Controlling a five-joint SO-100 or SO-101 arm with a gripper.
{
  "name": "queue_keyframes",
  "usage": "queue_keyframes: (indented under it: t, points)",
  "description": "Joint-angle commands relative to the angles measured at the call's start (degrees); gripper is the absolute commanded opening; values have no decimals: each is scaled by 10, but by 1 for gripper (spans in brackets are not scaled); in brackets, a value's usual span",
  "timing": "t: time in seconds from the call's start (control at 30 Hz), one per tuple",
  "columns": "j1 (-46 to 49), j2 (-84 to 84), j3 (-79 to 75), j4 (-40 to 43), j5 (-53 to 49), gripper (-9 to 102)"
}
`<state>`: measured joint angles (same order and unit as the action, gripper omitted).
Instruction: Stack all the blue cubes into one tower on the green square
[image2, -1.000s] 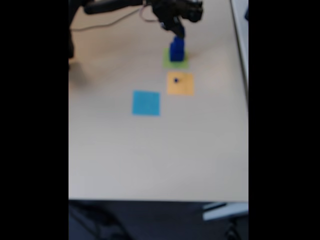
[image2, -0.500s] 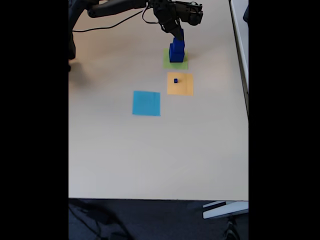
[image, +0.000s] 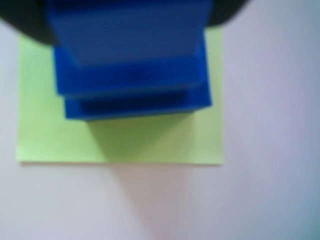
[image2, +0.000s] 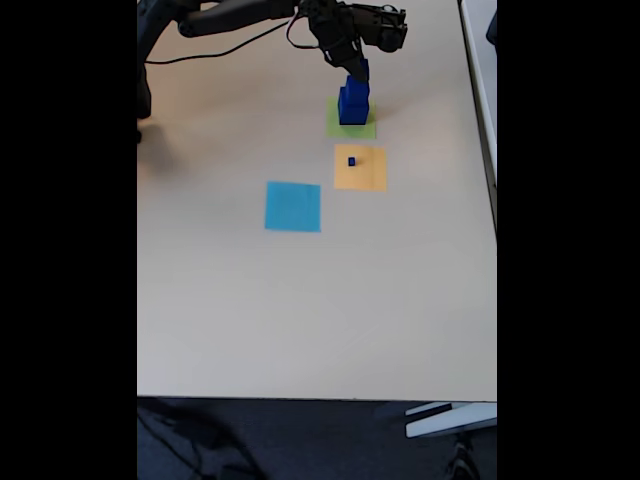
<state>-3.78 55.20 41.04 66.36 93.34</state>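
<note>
A stepped tower (image2: 352, 104) of dark blue cubes (image: 135, 95) stands on the green square (image2: 352, 128), toward the far side of the green square (image: 120, 142) in the wrist view. My gripper (image2: 356, 70) comes down from the top of the fixed view onto the tower's uppermost cube (image2: 357, 74). In the wrist view that cube (image: 130, 30) is close and blurred, with dark finger parts at both upper corners, so my gripper (image: 130, 15) looks shut on it. One tiny blue cube (image2: 352, 161) lies on the orange square (image2: 361, 168).
A light blue square (image2: 293, 206) lies on the beige table (image2: 300, 320), left of the orange one and nearer the camera. A black cable (image2: 220, 48) trails at the top left. The table's right edge (image2: 493, 200) is close to the squares.
The gripper has stayed at the tower's top and hardly shifted. The earliest frame is blurred, and the cubes and squares have kept their places.
</note>
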Motion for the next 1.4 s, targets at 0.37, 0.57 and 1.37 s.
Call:
queue_keyframes:
  t: [0.37, 0.57, 1.37]
  points:
    - [-4, 0, -52, 0, -9, 0]
    - [-6, -2, -52, 0, -5, 0]
    - [-5, 12, -24, 11, 2, 0]
